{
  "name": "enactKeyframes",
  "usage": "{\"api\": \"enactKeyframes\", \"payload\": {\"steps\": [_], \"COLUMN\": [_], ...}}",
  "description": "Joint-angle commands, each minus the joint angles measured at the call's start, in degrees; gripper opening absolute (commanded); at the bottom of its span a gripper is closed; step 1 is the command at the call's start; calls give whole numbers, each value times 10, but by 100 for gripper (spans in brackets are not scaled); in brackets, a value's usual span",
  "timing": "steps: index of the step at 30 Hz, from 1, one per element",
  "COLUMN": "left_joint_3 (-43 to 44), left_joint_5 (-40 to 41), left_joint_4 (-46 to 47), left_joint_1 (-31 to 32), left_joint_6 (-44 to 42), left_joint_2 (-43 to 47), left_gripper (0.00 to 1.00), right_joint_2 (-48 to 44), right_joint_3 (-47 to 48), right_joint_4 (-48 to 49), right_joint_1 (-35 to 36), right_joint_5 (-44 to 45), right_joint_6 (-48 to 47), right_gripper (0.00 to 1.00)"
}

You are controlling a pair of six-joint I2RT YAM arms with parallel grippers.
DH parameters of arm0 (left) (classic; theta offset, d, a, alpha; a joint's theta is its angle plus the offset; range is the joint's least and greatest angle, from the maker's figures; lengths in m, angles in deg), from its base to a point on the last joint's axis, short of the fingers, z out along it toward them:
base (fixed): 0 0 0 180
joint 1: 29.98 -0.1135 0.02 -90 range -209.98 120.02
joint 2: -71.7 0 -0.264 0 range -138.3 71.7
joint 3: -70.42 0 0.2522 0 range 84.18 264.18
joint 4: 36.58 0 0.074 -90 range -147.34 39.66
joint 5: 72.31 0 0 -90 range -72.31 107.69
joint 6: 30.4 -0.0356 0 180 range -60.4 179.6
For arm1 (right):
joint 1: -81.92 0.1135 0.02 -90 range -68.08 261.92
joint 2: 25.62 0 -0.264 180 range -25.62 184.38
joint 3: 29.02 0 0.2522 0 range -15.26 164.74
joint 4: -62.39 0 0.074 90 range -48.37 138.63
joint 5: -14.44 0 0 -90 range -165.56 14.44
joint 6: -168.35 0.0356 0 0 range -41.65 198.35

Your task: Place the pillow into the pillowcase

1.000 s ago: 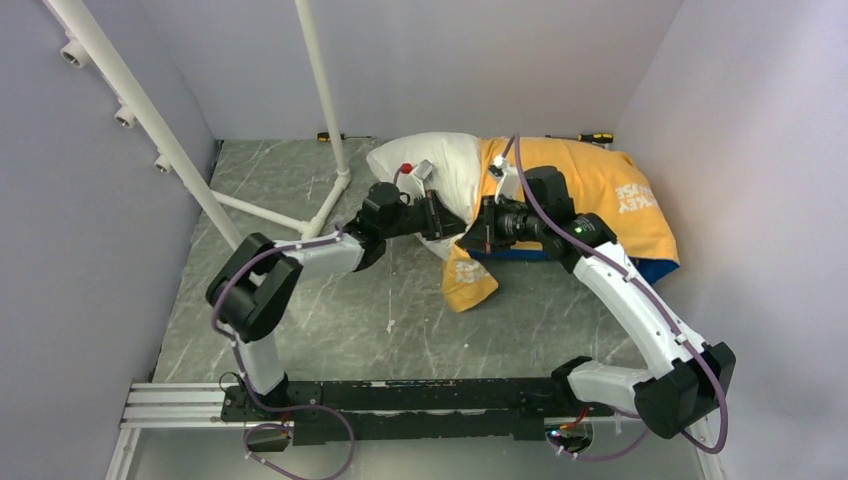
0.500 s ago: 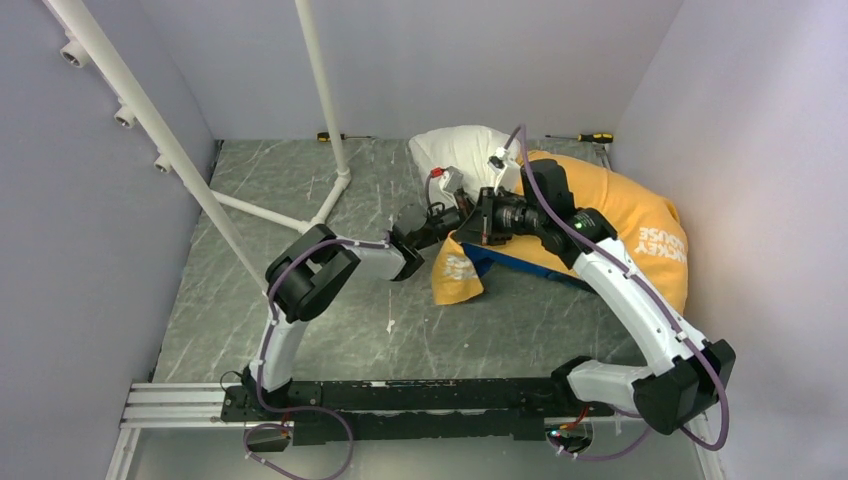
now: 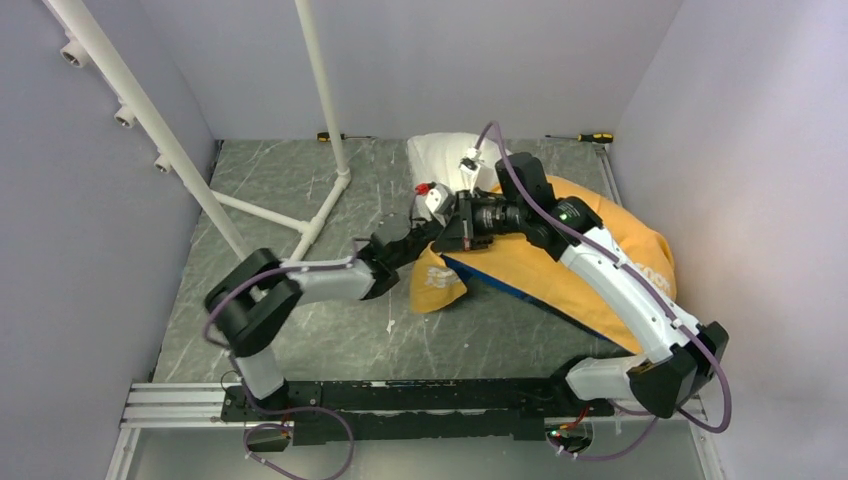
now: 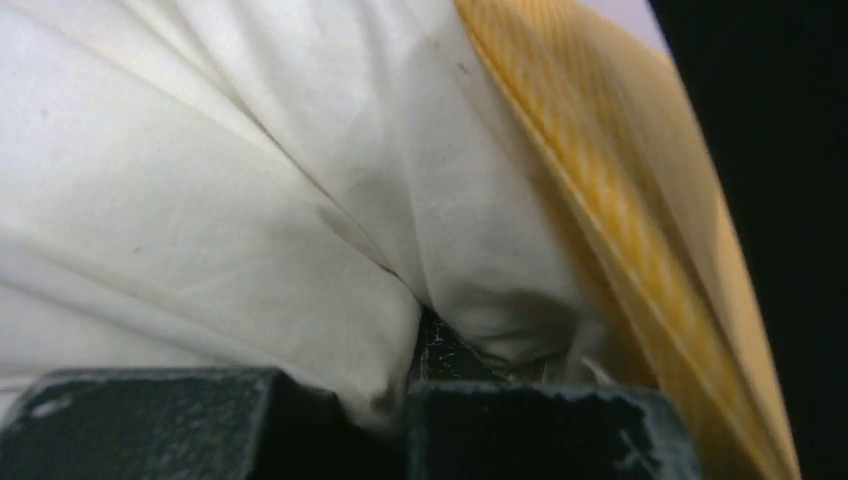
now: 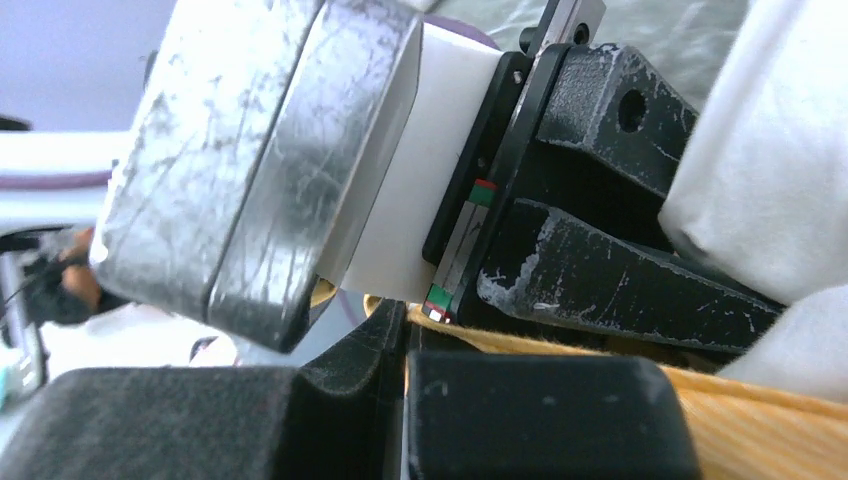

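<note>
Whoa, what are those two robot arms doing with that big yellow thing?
They are stuffing a pillow into a pillowcase. The left hand pinches the white pillow, and the right hand pinches the edge of the yellow pillowcase right beside it. The case bulges, so most of the pillow seems to be inside, but one white end sticks out at the far side.

We see the thin yellow-orange fabric pillowcase [image 3: 515, 265] drawn further left, leaving less of the plump white stuffed pillow [image 3: 437, 158] exposed.

soft even light, faint shadows; wrist views blurred at close range, pillow [image 4: 200, 200] bright.
</note>
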Motion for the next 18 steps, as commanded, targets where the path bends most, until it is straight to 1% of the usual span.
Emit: {"api": "enactKeyframes", "payload": {"steps": [1,3,5,7,10,12,14,15,16,18], "left_joint_3": [-5,14,17,-4,-43,-70,-100,-115,-132,-175], "left_joint_5": [-56,-72,-62,-35,9,56,115,149,184,231], "left_joint_4": [-167,-245,-284,-278,-259,-238,-218,-217,-219,-202], "left_joint_1": [46,46,47,47,47,55,65,69,72,72], "left_joint_6": [-163,-200,-211,-211,-211,-211,-211,-211,-209,-194], "left_joint_2": [165,210,243,268,276,273,271,272,275,287], "left_gripper": [0,0,0,0,0,0,0,0,0,0], "right_joint_2": [50,87,126,161,217,245,258,258,251,226], "right_joint_3": [118,161,208,259,339,362,363,359,348,303], "right_joint_4": [286,312,332,317,277,270,236,204,173,133], "right_joint_1": [33,34,36,44,50,54,54,54,54,54], "right_joint_5": [-130,-146,-170,-181,-211,-237,-230,-214,-191,-134], "right_joint_6": [58,73,86,75,56,60,51,40,21,-9], "right_gripper": [0,0,0,0,0,0,0,0,6,24]}}
